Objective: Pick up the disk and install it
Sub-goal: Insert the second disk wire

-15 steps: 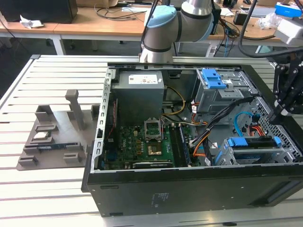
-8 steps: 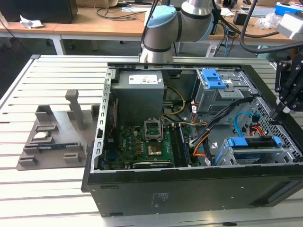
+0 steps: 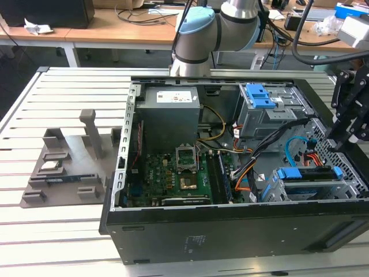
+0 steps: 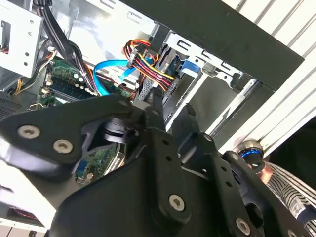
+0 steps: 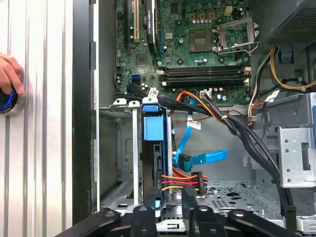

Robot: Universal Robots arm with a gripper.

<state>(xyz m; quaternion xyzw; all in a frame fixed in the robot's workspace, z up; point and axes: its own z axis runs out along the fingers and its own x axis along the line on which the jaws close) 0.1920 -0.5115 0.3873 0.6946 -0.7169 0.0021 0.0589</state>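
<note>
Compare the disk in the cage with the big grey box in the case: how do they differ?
The disk is slim with a blue frame; the grey box is bulky and plain, with a small white label. The disk sits in a metal cage at the exterior view's right; the grey box sits further left. Both are inside the open case.

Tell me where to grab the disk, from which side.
Probably by the blue frame at its exposed edge, coming in through the open side of the case: the disk stands on edge in the metal cage, which walls off its flat faces.
</note>
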